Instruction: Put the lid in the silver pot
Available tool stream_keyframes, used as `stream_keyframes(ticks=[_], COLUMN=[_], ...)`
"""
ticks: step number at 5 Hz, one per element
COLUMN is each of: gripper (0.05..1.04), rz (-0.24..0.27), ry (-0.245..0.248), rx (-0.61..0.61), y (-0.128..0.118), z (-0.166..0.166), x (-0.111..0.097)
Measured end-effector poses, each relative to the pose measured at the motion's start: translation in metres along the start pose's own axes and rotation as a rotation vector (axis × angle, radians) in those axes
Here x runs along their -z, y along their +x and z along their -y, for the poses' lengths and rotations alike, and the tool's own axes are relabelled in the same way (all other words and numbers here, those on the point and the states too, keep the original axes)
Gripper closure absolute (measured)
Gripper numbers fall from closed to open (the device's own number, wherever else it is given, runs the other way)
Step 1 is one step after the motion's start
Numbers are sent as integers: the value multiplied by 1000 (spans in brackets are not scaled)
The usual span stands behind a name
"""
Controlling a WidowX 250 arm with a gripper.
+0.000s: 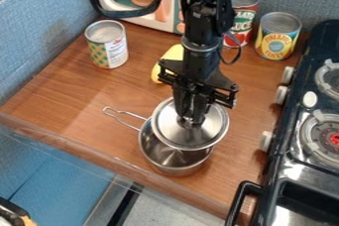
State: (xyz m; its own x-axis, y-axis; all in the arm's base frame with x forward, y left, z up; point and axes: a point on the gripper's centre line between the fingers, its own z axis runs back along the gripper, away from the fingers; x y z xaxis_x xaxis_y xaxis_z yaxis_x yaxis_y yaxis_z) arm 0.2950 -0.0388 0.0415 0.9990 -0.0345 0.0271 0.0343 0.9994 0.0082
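The lid (pixel 208 134) is found above the silver pot (pixel 176 170), set off toward the pot's far side. Its disc covers the far part of the mouth; the near part is open to view. Whether its edge touches the pot's rim cannot be determined.

The jaws of the gripper (pixel 190 120) appear clamped on the lid's small top knob. The arm hangs nearly upright over the work.

Progress: the lid is in hand and over the pot, so the task is judged well advanced. Outstanding: centering over the mouth, seating and release. The next move would call for a shift toward the near side, then a level lowering. Released as it lies, the lid could tip or slide off the rim.

The pot stands upright on the wooden counter (pixel 74 88), its wire handle (pixel 124 116) pointing toward the view's left. A yellow object (pixel 173 54) lies behind the pot, partly hidden by the arm. The stove (pixel 289 160) is at the right.
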Motion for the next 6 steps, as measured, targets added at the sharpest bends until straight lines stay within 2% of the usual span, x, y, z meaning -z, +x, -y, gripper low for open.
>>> stream_keyframes(ticks=[2, 4, 5, 6], gripper=[804, 804, 741, 464], rz=[-46, -63, -62, -74], ry=[8, 19, 22, 30], rx=[-32, -58, -58, -66], y=[-10, -29, -31, -33], z=[-7, -11, -11, -12], x=[15, 17, 17, 17])
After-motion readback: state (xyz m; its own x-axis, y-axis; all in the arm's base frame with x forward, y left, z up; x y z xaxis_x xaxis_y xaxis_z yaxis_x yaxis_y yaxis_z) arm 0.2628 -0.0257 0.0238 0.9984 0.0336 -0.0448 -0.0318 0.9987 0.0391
